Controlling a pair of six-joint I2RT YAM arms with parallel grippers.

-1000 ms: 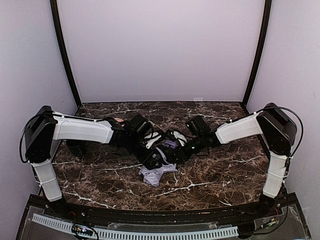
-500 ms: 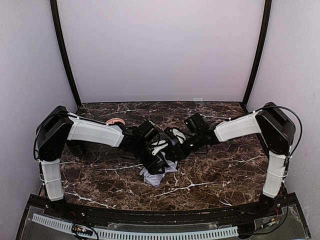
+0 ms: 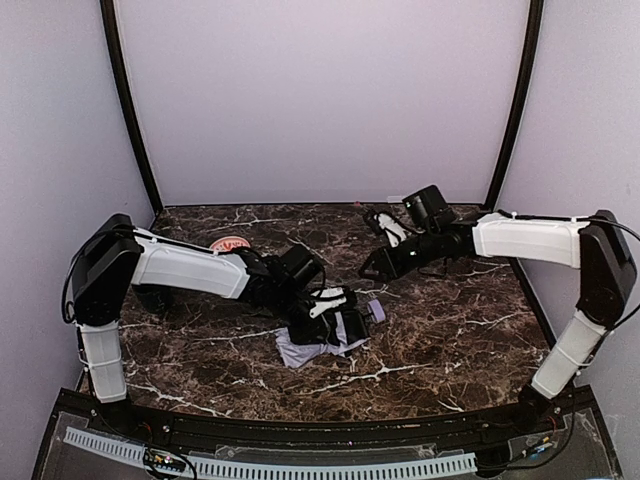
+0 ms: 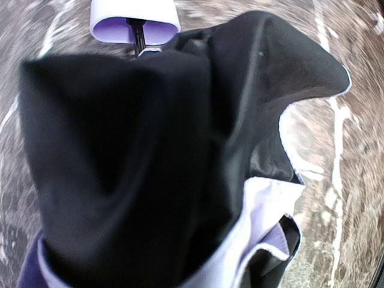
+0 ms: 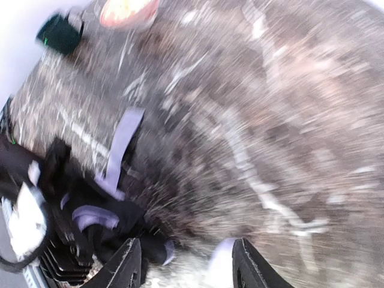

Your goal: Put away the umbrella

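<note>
The umbrella (image 3: 318, 342) lies bunched at the middle of the marble table (image 3: 450, 330), pale lavender fabric toward the front and its small lavender handle (image 3: 375, 310) at the right. My left gripper (image 3: 335, 318) is pressed into the bundle. In the left wrist view, black underside fabric (image 4: 150, 156) fills the frame and hides the fingers, with the handle (image 4: 135, 21) at the top. My right gripper (image 3: 372, 268) hangs open and apart from the umbrella, behind and to its right. Nothing lies between its fingertips (image 5: 129, 264), and the umbrella (image 5: 102, 222) shows at lower left, blurred.
A small red-patterned bowl (image 3: 230, 244) stands at the back left of the table, behind the left arm; it also shows in the right wrist view as a bowl (image 5: 129, 11) at the top. Black corner posts (image 3: 130, 110) and pale walls enclose the table.
The right arm has pulled away from the umbrella toward the back right. The left gripper has pushed rightward into the bundle, and the handle now lies uncovered at its right.
</note>
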